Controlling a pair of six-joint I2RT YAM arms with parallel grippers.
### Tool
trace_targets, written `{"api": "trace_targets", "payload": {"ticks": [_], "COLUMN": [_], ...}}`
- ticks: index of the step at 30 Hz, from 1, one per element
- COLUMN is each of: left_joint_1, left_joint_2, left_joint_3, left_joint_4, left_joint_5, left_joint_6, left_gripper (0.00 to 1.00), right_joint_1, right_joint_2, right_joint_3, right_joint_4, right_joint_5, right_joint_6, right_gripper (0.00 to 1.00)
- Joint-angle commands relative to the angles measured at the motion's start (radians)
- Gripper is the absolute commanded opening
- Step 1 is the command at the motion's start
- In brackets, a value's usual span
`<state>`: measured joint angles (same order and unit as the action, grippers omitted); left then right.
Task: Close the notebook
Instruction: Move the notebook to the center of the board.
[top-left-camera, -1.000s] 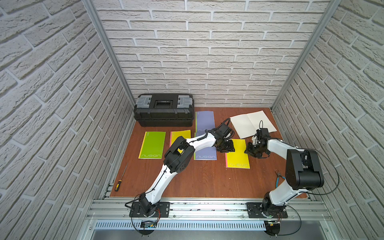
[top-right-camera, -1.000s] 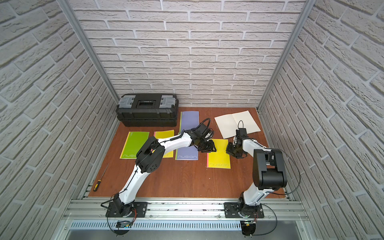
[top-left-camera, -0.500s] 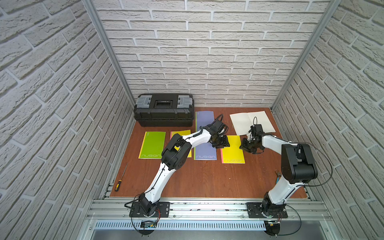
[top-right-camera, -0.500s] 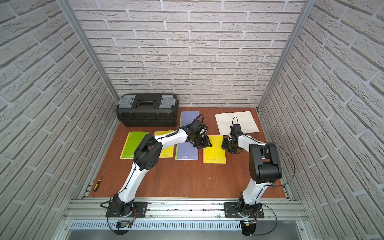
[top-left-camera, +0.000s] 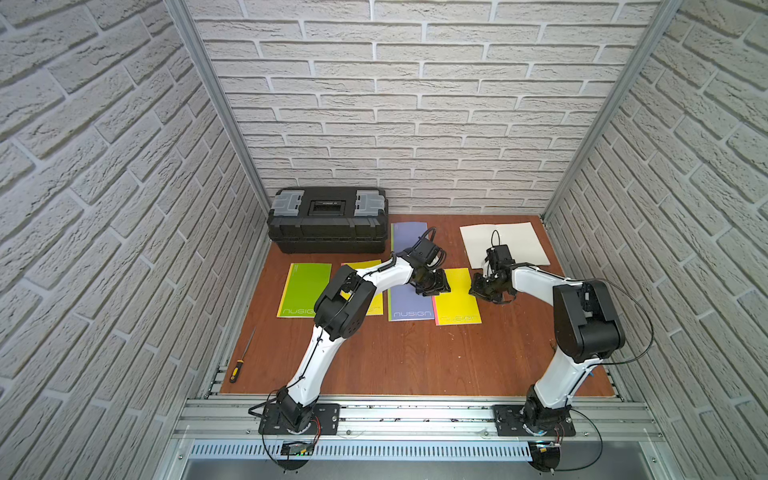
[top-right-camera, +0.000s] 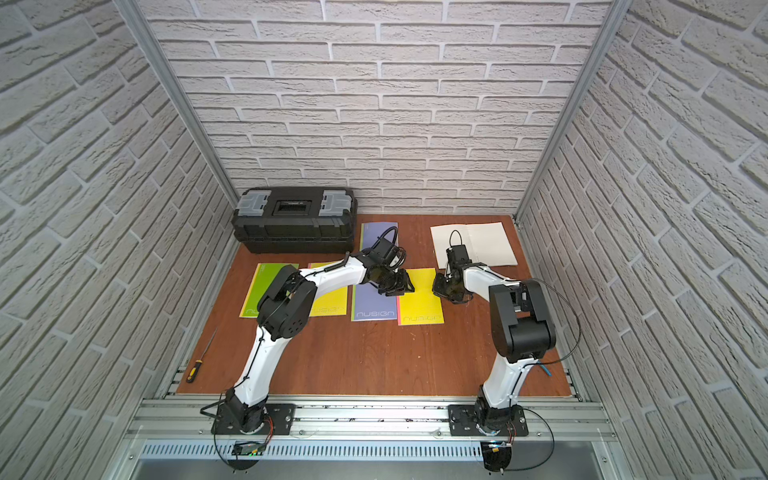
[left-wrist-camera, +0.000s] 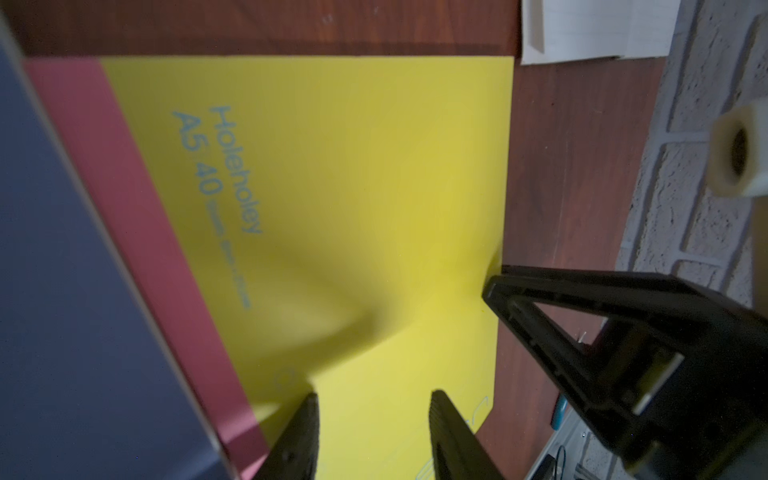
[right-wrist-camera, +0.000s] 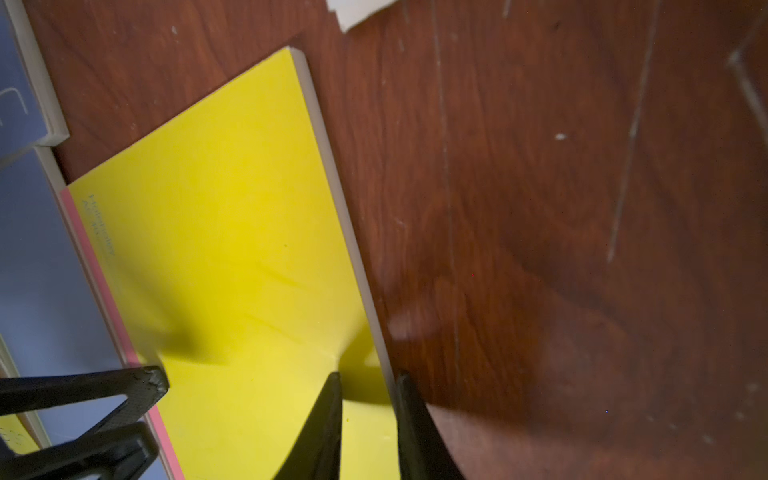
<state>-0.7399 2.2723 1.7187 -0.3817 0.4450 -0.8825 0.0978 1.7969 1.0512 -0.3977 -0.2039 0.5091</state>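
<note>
While both part-open grippers (top-left-camera: 438, 286) (top-left-camera: 478, 286) flank it, yellow notebook (top-left-camera: 457, 303) lies closed, ungripped.

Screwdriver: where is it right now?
In both top views the screwdriver lies just inside the table's left edge, beside the near-left corner, by the left brick wall and well clear of both arms.

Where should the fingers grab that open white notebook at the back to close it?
Probably the open white notebook's outer edge facing the table's middle, fingers coming in low from there: it lies flat, and the side wall crowds its other edge.
</note>
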Motion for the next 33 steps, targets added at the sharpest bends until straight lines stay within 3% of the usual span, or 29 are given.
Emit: {"api": "trace_targets", "payload": {"ticks": [1,33], "left_joint_1": [0.007,0.091], "left_joint_2": [-0.008,-0.203], "left_joint_3": [-0.053,-0.327], "left_joint_4": [-0.017,0.013], "left_joint_5": [-0.030,-0.081], "left_joint_6": [0.015,0.049], "left_gripper": [0.44,0.44], "right_joint_1": [0.053,0.254], "right_joint_2": [0.031,0.097], "right_joint_3": [0.013,0.117], "right_joint_4": [-0.010,-0.004], "right_joint_5": [-0.038,-0.020], "right_joint_6": [0.024,0.098], "right_gripper": [0.24,0.24]}}
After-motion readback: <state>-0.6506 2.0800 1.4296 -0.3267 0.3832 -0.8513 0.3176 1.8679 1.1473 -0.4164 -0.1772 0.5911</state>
